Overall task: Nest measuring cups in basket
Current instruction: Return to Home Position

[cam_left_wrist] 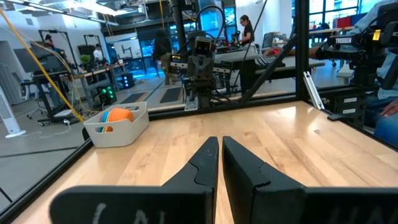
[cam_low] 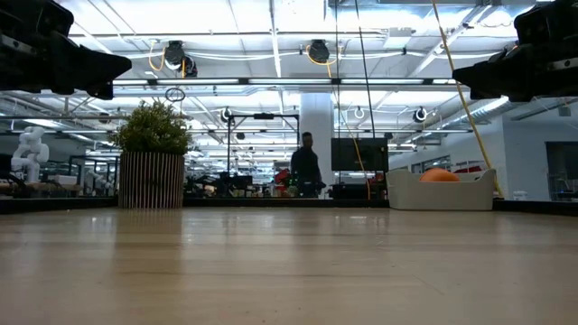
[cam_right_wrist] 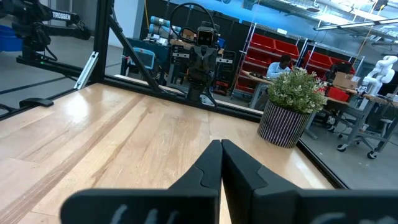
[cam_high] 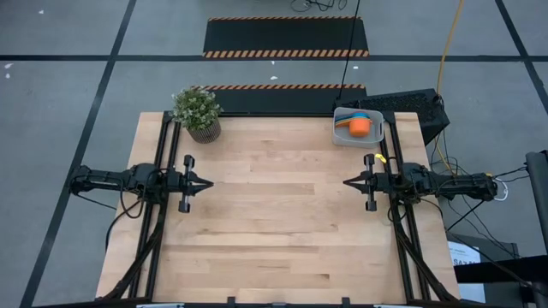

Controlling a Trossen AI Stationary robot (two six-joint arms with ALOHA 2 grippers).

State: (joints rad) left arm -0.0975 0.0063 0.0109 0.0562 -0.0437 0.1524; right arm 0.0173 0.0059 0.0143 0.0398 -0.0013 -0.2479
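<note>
When this frame was grabbed, your left gripper (cam_high: 208,182) sat at 9 o'clock over the table (cam_high: 274,231), raised off the wood, tips aimed at centre. Its jaws were closed to a hairline gap with nothing in them. The left wrist view showed the two fingers (cam_left_wrist: 205,163) almost meeting.

Your right gripper (cam_high: 347,182) mirrored it at 3 o'clock. It was also raised, jaws closed tip to tip and empty, fingers (cam_right_wrist: 208,163) pressed together in its own wrist view. The two grippers faced each other, well apart.

The basket (cam_high: 342,137) stood at the table's 1 o'clock corner, near the right gripper and at 12 o'clock from it. The cups (cam_high: 360,127) were nested inside it, orange on top, with a light blue rim showing toward 12. You couldn't count the rest from any view. From table height the orange one poked just above the basket's rim.

The plant (cam_high: 197,113) stood at the 11 o'clock corner. A person (cam_low: 307,167) stood in the room beyond the table, toward 12.
</note>
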